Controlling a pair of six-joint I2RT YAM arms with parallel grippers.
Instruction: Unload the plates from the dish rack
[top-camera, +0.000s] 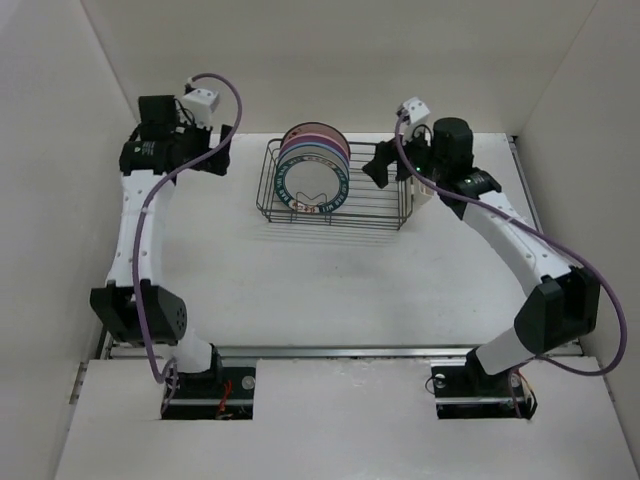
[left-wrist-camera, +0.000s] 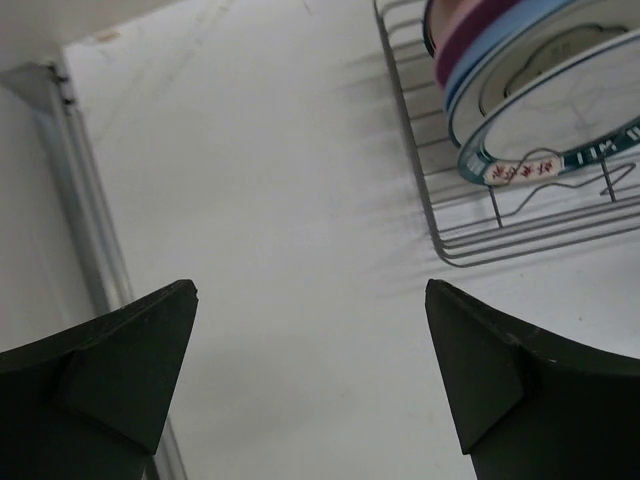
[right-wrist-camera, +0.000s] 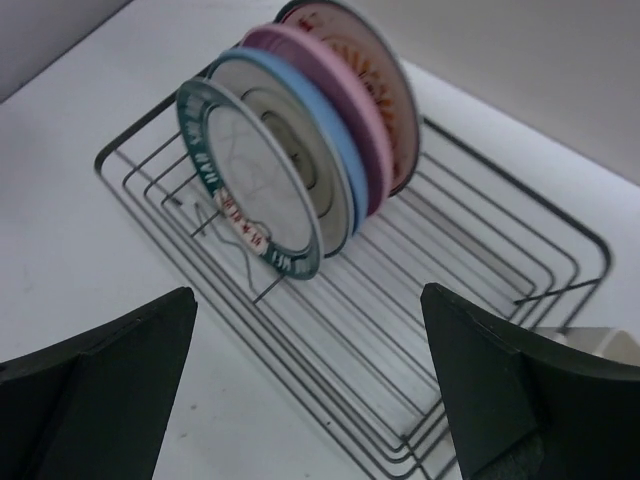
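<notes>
**Plates stand on edge in one wire rack**

One black wire dish rack (top-camera: 380, 205) sits on the white tabletop (top-camera: 300, 290). It holds round, glossy plates (top-camera: 313, 168) upright: teal-lettered plate (right-wrist-camera: 255, 180), blue plate (right-wrist-camera: 340, 165), pink plate (right-wrist-camera: 360, 120), orange-patterned plate (right-wrist-camera: 385, 80). A fifth is uncertain. The left end effector (left-wrist-camera: 310, 290) and right end effector (right-wrist-camera: 308, 292) both gape apart, empty.

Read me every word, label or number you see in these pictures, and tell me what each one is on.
Teal-rimmed front plate: white letters ring the rim, too blurred and slanted to read.
White patch on that rim: small red marks, too small to read.
Nothing else in any view carries readable text.
</notes>
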